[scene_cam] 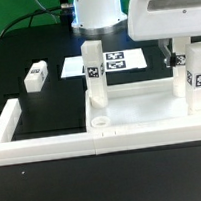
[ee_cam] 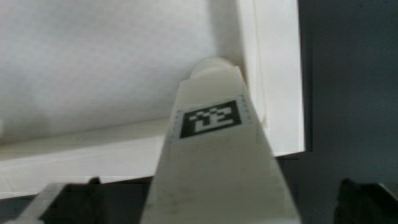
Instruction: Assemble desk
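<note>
The white desk top (scene_cam: 138, 92) lies tray-side up against the border wall. One tagged white leg (scene_cam: 94, 75) stands upright in its far corner at the exterior view's left. An empty round socket (scene_cam: 99, 119) shows in the near corner on that side. A second tagged leg (scene_cam: 198, 74) stands upright at the top's right end. My gripper (scene_cam: 192, 55) hangs over this leg with its fingers on either side of it. In the wrist view the leg (ee_cam: 217, 150) rises between my dark fingertips (ee_cam: 64, 205), with gaps on both sides. My gripper (ee_cam: 214, 208) is open.
A loose tagged leg (scene_cam: 34, 75) lies on the black table at the exterior view's left. The marker board (scene_cam: 116, 60) lies behind the desk top. The low white U-shaped border wall (scene_cam: 53, 146) runs along the front and left side.
</note>
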